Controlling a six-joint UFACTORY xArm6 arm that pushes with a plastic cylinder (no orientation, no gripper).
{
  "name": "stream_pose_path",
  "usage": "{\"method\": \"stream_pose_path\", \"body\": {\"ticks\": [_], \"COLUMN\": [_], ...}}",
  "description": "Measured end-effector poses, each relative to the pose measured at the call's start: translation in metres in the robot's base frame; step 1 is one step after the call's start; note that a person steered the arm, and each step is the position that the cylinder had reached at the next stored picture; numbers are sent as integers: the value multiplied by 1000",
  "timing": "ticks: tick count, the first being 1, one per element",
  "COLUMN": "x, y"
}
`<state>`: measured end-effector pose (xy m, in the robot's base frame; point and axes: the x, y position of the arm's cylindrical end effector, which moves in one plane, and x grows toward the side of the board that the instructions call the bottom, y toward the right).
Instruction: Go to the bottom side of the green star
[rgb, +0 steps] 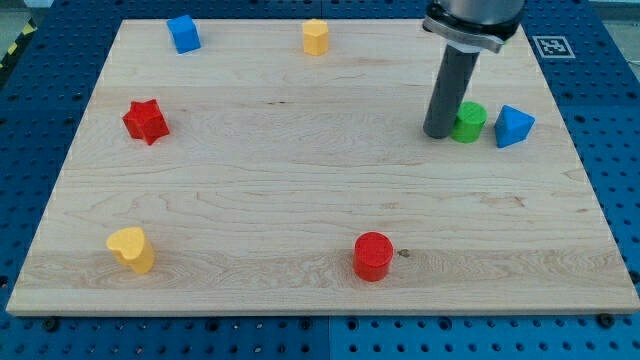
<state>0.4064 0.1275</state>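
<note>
A green block (469, 122) sits at the view's right on the wooden board (300, 170). The rod hides its left edge, but I can make out that it is a cylinder. My tip (437, 135) rests on the board right against the green block's left side, level with its lower half. The dark rod rises from there to the view's top.
A blue triangular block (514, 126) lies just right of the green block. A blue cube (184, 33) and a yellow block (316, 36) are at the top. A red star (146, 121) is at left, a yellow heart (132, 249) at bottom left, and a red cylinder (373, 256) at bottom centre.
</note>
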Motion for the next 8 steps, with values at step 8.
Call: {"method": "stream_pose_path", "body": {"ticks": [8], "x": [-75], "y": [-12]}}
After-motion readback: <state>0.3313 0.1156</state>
